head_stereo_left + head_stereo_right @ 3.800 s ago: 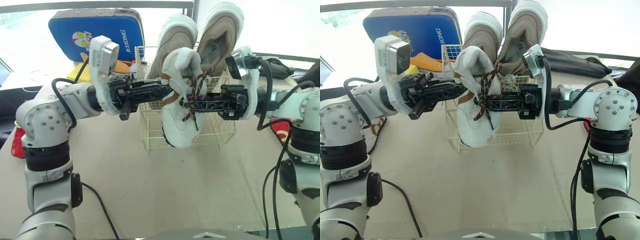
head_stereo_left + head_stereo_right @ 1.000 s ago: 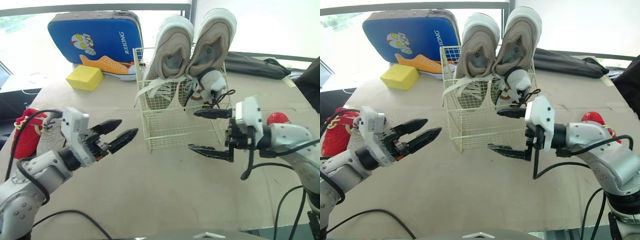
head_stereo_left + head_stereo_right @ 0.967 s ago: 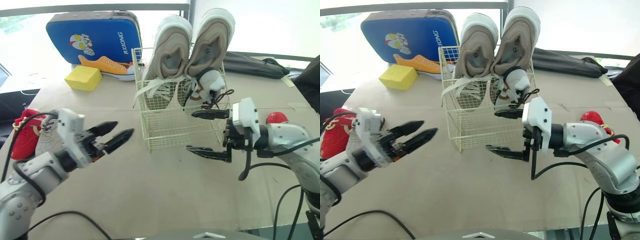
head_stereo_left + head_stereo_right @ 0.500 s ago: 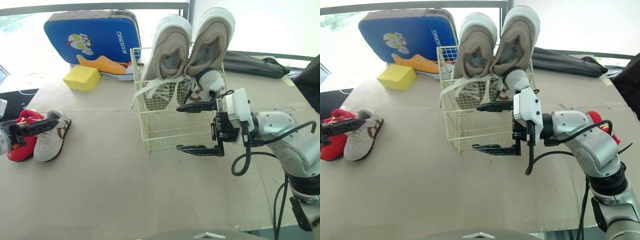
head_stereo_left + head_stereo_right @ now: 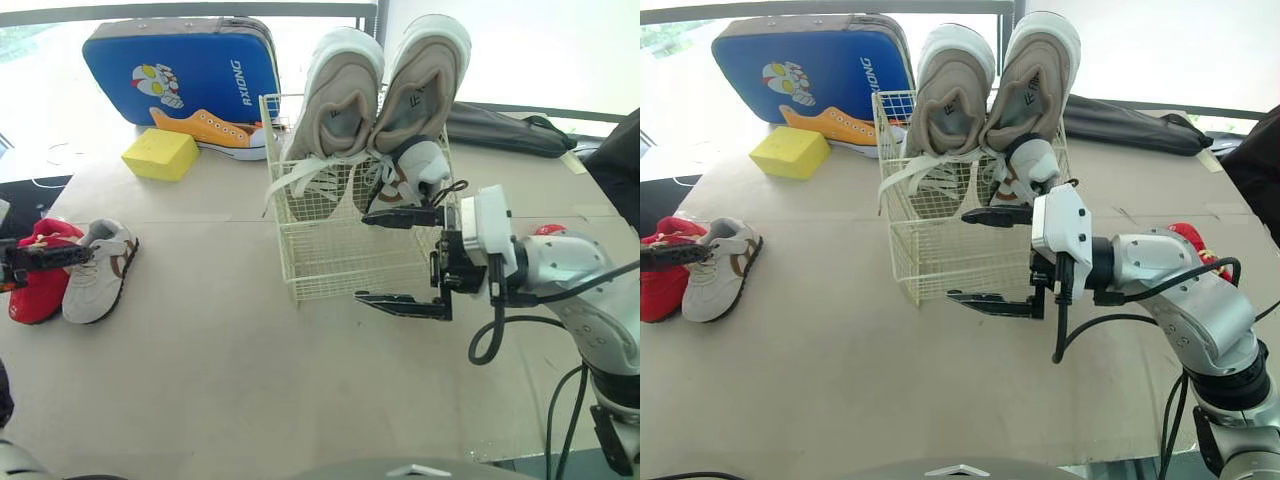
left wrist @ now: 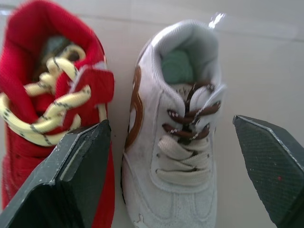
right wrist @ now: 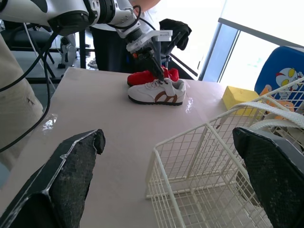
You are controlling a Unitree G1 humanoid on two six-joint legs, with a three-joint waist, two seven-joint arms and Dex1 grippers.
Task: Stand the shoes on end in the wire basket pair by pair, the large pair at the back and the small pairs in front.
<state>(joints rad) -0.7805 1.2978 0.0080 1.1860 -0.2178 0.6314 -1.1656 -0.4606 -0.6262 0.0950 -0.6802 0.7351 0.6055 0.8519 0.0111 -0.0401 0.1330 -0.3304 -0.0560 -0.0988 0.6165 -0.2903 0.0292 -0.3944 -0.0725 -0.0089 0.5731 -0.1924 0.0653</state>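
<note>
I'm seeing the white shoe [image 6: 175, 156] close beneath the left gripper [image 6: 171, 123] and far ahead of the right gripper [image 7: 166, 135], with the head cameras looking down over both.

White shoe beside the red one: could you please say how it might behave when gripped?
The white shoe looks small and padded, so probably light; its soft upper may squash in the left gripper. Its brown laces could snag the wire basket.

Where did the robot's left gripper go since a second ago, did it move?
Yes. The left gripper moved to the robot's left, away from the cream wire basket, and now sits with jaws open over the small white-and-brown shoe.
</note>
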